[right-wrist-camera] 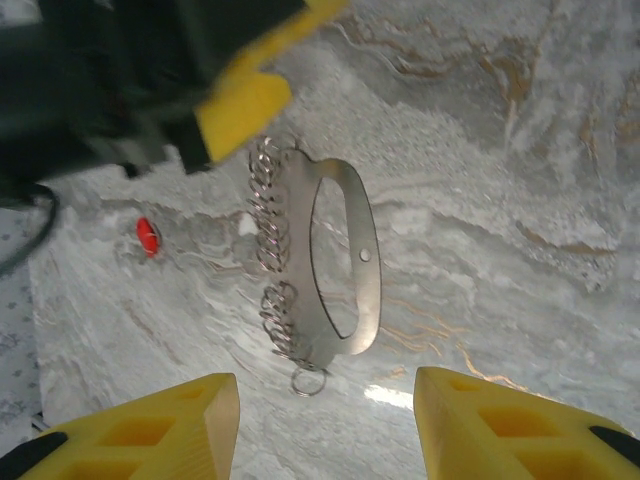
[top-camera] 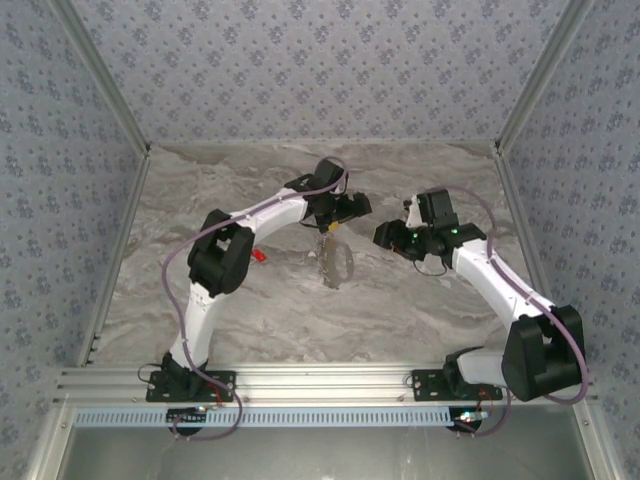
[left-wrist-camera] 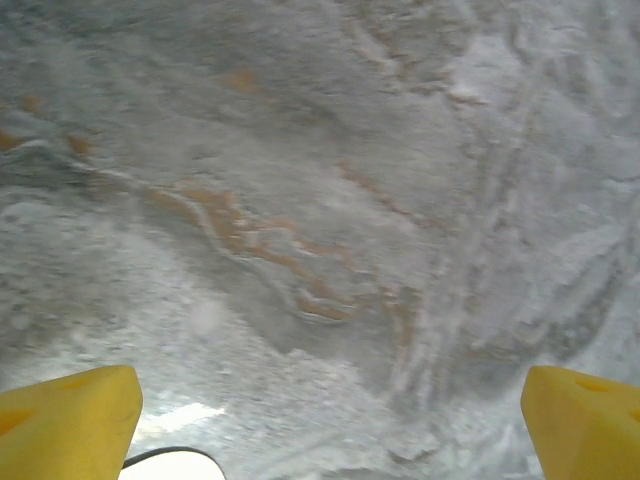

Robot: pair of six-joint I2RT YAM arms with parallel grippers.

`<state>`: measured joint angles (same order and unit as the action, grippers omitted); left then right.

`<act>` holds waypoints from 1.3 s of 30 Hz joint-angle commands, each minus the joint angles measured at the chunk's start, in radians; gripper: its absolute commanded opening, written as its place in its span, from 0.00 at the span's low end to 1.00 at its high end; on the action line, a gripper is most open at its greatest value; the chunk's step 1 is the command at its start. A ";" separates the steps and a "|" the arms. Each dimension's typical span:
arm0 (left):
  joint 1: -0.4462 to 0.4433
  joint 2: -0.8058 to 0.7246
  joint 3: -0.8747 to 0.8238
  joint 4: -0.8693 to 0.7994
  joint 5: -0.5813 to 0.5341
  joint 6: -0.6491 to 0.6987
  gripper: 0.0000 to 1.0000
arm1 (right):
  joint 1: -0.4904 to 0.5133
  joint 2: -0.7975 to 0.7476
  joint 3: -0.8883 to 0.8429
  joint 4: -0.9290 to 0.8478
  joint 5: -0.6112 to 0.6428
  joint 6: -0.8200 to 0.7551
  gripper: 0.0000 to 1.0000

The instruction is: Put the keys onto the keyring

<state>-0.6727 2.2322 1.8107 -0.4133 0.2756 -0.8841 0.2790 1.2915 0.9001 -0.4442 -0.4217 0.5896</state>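
Note:
The keyring, a flat grey metal oval loop with several small wire rings along one side, lies on the marble table; from above the keyring is at the centre. The keys, one tiny red piece, rest on the table left of it, and the top view has this red piece beside the left arm's elbow. My left gripper hovers open at the loop's far end, with bare marble between its yellow fingers. My right gripper is open and empty, up in the air to the right of the loop.
The marble table is walled by patterned panels at the back and both sides. An aluminium rail carrying both arm bases runs along the near edge. The left arm arches over the table's left half.

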 commanded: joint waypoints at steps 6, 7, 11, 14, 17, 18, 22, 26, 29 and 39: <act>0.132 -0.252 -0.156 0.025 -0.022 -0.024 0.98 | 0.009 0.077 -0.013 0.034 0.013 -0.042 0.51; 0.147 -0.276 -0.177 0.028 -0.016 -0.024 0.98 | 0.014 0.105 0.000 0.039 0.018 -0.050 0.50; 0.193 -0.343 -0.208 0.017 0.046 0.003 0.98 | 0.037 0.253 0.096 0.040 0.030 -0.084 0.49; 0.216 -0.359 -0.192 -0.042 0.091 0.038 0.98 | 0.061 0.376 0.203 0.024 0.033 -0.084 0.47; 0.240 -0.370 -0.192 -0.078 0.135 0.067 0.98 | 0.095 0.485 0.327 0.016 0.050 -0.104 0.47; 0.248 -0.374 -0.195 -0.086 0.144 0.075 0.98 | 0.101 0.520 0.361 0.008 0.052 -0.113 0.47; 0.288 -0.404 -0.243 -0.057 0.192 0.091 0.98 | 0.118 0.657 0.498 0.001 0.037 -0.138 0.47; 0.329 -0.435 -0.278 -0.047 0.220 0.099 0.98 | 0.120 0.758 0.615 -0.011 -0.010 -0.153 0.47; 0.356 -0.443 -0.292 -0.050 0.241 0.099 0.98 | 0.120 0.819 0.694 -0.018 -0.047 -0.149 0.47; 0.374 -0.461 -0.325 -0.048 0.257 0.087 0.98 | 0.138 0.947 0.803 -0.018 -0.141 -0.118 0.46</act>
<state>-0.3000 1.8194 1.5021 -0.4530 0.5007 -0.8013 0.4088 2.2116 1.6829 -0.4316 -0.5056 0.4633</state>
